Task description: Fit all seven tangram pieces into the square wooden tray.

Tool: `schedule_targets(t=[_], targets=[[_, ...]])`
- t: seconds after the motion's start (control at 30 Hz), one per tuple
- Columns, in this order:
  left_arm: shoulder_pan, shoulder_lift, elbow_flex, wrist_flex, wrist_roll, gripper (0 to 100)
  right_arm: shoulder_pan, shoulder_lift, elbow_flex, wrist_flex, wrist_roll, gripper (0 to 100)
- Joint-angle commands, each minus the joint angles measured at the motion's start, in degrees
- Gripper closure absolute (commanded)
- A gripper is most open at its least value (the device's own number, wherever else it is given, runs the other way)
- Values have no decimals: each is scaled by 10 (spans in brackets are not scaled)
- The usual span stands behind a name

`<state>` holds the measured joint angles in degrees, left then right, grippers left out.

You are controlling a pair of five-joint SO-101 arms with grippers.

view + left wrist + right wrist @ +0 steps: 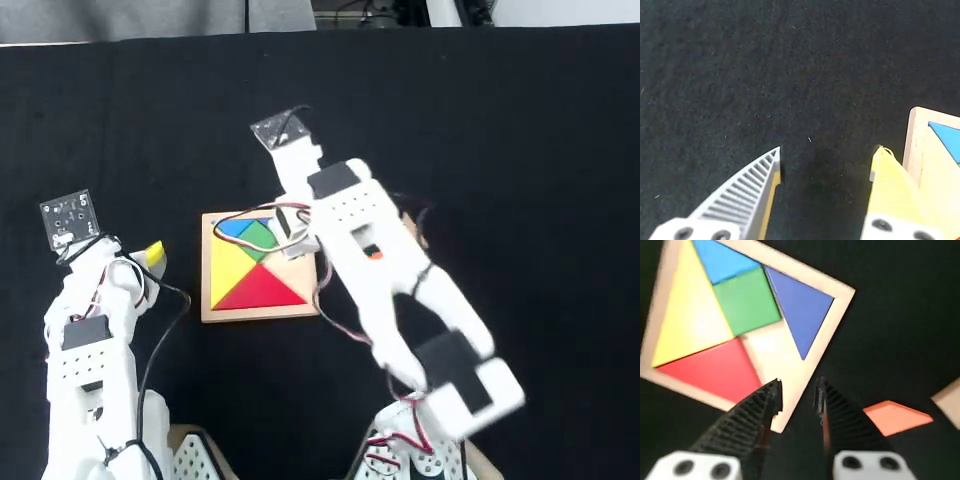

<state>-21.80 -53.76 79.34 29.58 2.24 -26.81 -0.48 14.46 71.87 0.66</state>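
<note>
R arm (385,265) hides tray (206,270) rt edge, high view.

The square wooden tray (805,277) lies flat and holds five pieces, all seated flat.
- The large yellow triangle (687,315) and the large red triangle (715,370) meet along one edge.
- The light blue triangle (722,260) sits in a corner, touching the green square (747,302).
- The dark blue triangle (800,305) lies along the rim beside the green square.

Bare wood shows between the red, green and dark blue pieces.

The orange parallelogram (897,417) lies flat outside the tray, apart from its rim. Near it, the tan shape (947,400) at the frame edge is possibly another piece.
</note>
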Motion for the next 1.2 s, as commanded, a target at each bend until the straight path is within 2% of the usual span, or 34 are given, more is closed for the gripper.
schedule_targets(t=[0.0, 0.13, 0.33, 0.47, 0.6, 1.03, 1.17], targets=[[-7, -9, -2, -10, 1, 712, 30, -103, -4, 29, 38, 881], [-7, -9, -2, -10, 1, 712, 120, -167, 8, 29, 99, 884], [-6, -9, -1, -10, 1, 712, 218, -147, 94, -51, 108, 882], [-6, -9, -2, -10, 1, 712, 218, -107, 146, -84, 106, 881], [-6, -9, -3, -11, 1, 712, 213, -96, 153, -63, 55, 884], [-2, -9, -2, -11, 1, 712, 210, -93, 189, -55, 73, 881], [-2, -9, -1, -11, 1, 712, 210, -93, 188, -53, 41, 836]])
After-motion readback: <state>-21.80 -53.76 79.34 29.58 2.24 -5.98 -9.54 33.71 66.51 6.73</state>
